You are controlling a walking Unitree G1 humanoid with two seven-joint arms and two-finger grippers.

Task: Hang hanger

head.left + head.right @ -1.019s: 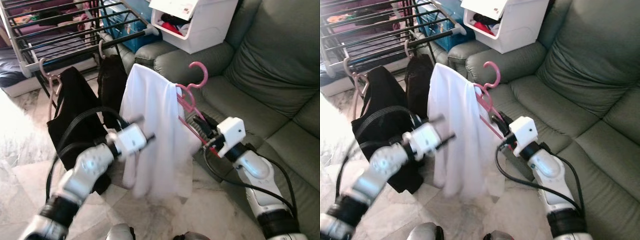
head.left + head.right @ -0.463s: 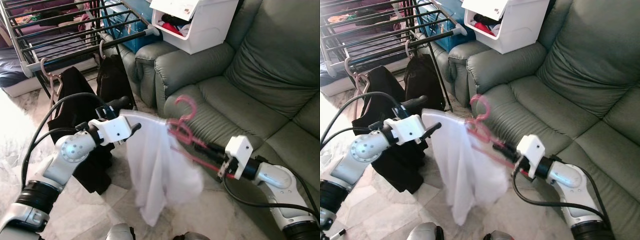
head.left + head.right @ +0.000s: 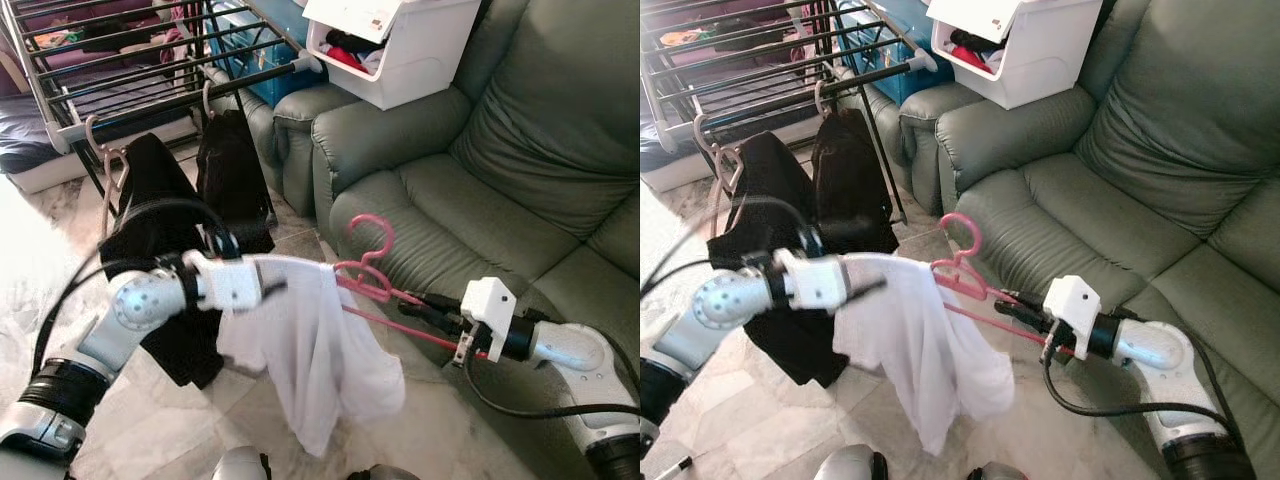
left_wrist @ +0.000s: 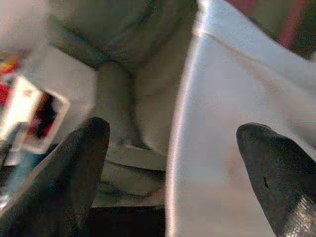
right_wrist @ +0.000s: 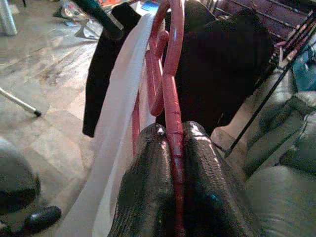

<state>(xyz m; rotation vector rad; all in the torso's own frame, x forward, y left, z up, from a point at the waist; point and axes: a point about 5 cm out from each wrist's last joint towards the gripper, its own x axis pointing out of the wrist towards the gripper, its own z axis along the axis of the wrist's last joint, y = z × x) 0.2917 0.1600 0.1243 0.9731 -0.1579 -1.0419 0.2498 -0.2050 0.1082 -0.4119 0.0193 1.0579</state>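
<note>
- Sofa (image 3: 520, 150): grey-green, runs along the robot's right side and across the back of the scene, armrest nearest the rack.
- Floor (image 3: 40, 260): pale marble-look tiles, bright glare at the robot's left.
- Rack (image 3: 130, 60): black-bar drying rack at upper left, clothes behind it, seen through the bars.
- Bin (image 3: 390, 45): white plastic, sits on the sofa armrest, red and dark items inside.
- Black garments (image 3: 160, 200): two hang from the rack's front bar on their own hangers, side by side.
- Shirt (image 3: 320, 350): white, draped over the hanger, hangs down between the two arms over the floor, in front of the sofa seat.
- Left arm (image 3: 130, 320): reaches across toward the shirt's upper edge, blurred.
- Left gripper (image 4: 168, 163): fingers spread wide, white fabric sits between them, nothing pinched. Sofa and bin beyond it in the wrist view.
- Right gripper (image 5: 173, 163): fingers clenched tight on the hanger's upper sloping arm, low in front of the sofa seat.
- Hanger (image 3: 365, 280): pink, tilted, held off the rack, hook pointing up. It's well apart from the rack bar, between the two grippers.
- Shoe (image 5: 42, 217): dark, on the floor in the right wrist view.
</note>
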